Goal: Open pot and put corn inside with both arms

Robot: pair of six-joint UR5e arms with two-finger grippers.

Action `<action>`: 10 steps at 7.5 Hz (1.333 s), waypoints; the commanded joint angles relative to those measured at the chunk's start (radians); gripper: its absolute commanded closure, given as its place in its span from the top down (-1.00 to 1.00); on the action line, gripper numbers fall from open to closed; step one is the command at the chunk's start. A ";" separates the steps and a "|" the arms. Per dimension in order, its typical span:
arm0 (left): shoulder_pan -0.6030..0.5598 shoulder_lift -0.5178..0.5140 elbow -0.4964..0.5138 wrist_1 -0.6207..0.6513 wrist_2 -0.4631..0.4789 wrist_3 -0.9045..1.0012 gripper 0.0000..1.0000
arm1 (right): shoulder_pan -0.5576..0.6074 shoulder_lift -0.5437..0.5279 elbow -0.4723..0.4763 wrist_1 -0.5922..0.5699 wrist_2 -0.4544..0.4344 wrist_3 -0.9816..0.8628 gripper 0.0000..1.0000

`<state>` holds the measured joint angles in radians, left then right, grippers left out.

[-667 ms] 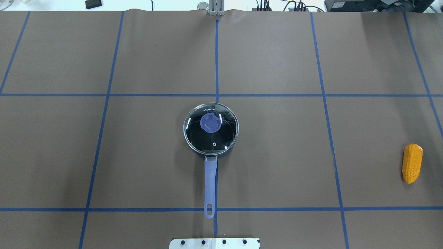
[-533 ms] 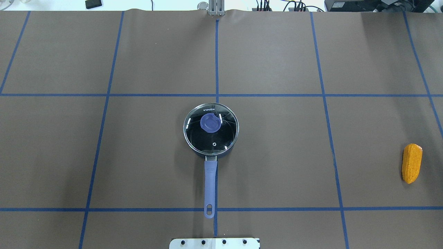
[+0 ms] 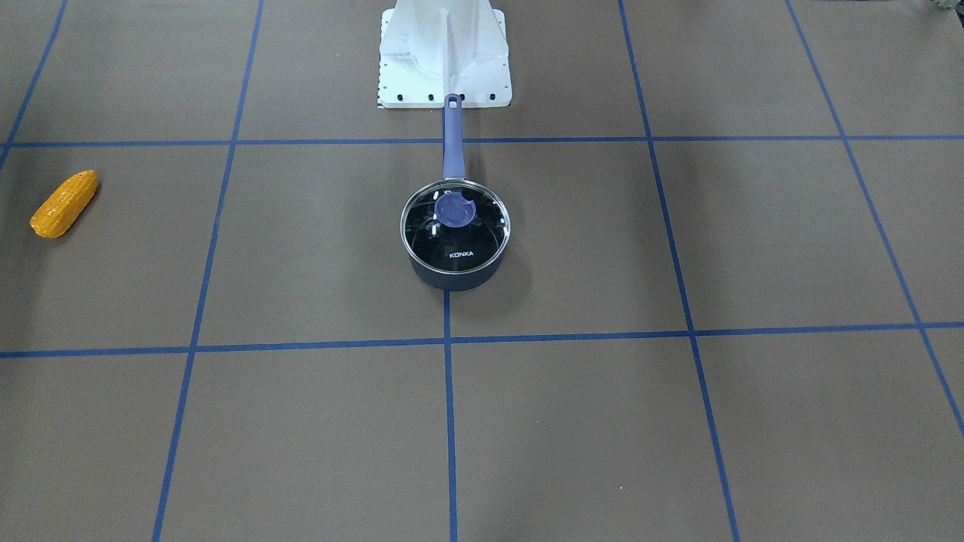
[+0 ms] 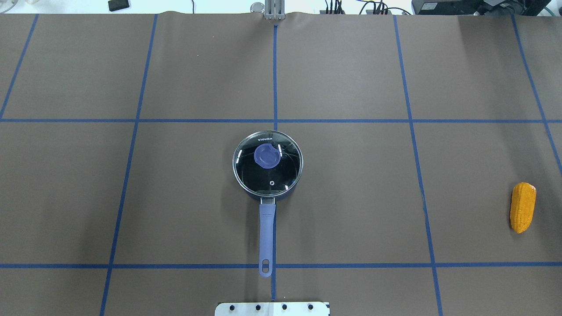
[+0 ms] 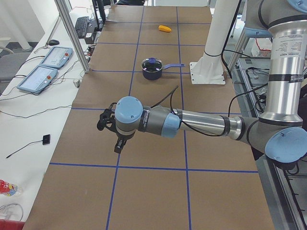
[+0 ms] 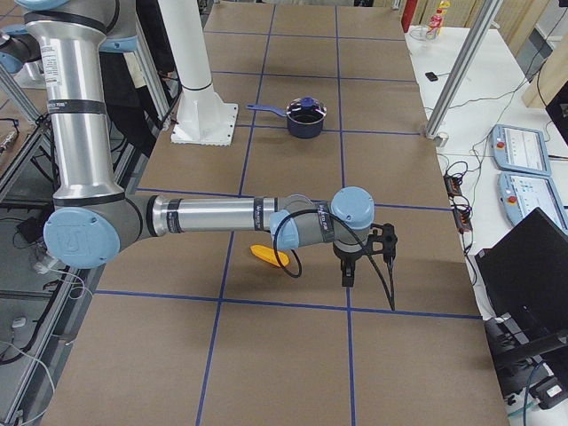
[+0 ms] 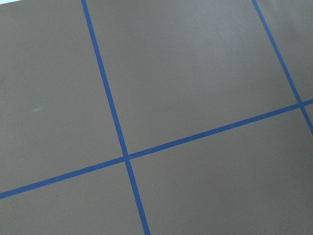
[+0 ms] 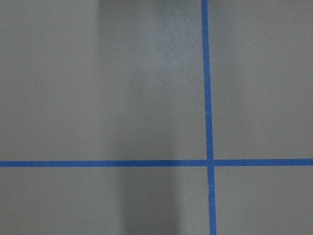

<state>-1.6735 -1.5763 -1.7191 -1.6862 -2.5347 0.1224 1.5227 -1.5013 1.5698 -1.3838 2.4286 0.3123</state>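
Note:
The pot (image 4: pixel 267 175) stands at the table's middle with its glass KONKA lid (image 4: pixel 268 175) and blue knob (image 4: pixel 266 156) on; its handle (image 4: pixel 266 237) points toward the robot's base. It also shows in the front view (image 3: pixel 452 277). The corn (image 4: pixel 523 207) lies on the mat at the far right in the top view, at the far left in the front view (image 3: pixel 65 204). My left gripper (image 5: pixel 111 134) hangs over bare mat far to the pot's left; it is open. My right gripper (image 6: pixel 366 262) hovers just beyond the corn (image 6: pixel 269 256); it is open. Both wrist views show only mat.
The robot's white base plate (image 4: pixel 272 308) sits at the near edge behind the pot's handle. A metal post (image 4: pixel 273 9) stands at the far edge. Blue tape lines grid the brown mat. Control pendants (image 5: pixel 43 67) lie on the side table.

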 commanded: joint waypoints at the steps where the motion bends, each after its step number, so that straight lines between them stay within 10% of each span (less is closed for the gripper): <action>1: 0.036 -0.048 -0.005 0.000 0.001 -0.102 0.96 | -0.094 -0.022 0.063 0.009 -0.051 0.212 1.00; 4: 0.125 -0.134 -0.028 -0.004 0.001 -0.322 0.96 | -0.203 -0.109 0.139 0.012 -0.069 0.284 1.00; 10: 0.450 -0.295 -0.201 0.000 0.152 -0.905 0.96 | -0.420 -0.299 0.144 0.422 -0.109 0.576 1.00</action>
<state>-1.2979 -1.8348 -1.8892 -1.6876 -2.4359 -0.6606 1.1388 -1.7609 1.7134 -1.0391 2.3221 0.8421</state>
